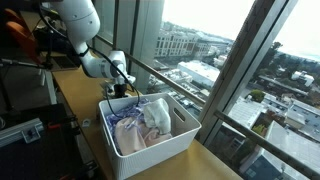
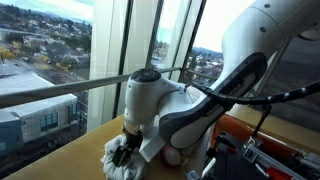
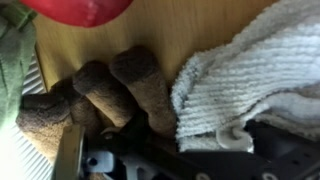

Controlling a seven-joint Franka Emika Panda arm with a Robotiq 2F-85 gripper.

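Since the jaws hang wide with nothing between them, I read what lies under them from the wrist view. There is a brown plush piece point(image 3: 120, 85) with stubby, thick limbs, lying on the bare wood of the tabletop point(image 3: 200, 30). A white towel point(image 3: 250, 70) touches it on one side, and a green cloth point(image 3: 12, 50) shows at the opposite edge of that view. A red object point(image 3: 80, 8) sits just past the limbs, cropped too much for me to name. In an exterior view this spot is on the tabletop at the far end of the white basket point(image 1: 160, 147), which is heaped with pale cloths point(image 1: 140, 120), near the tabletop's window edge.

I judge the plush piece to be light, soft and floppy, and not fragile. Its fuzzy pile should give the pads friction, so I doubt it would slip. It should squash a good deal before the hold firms up, and the free limbs would likely dangle. I would take it across one thick limb, or where the limbs meet if I could see that part. I would stay on the side away from the towel, whose loops could snag and come along.
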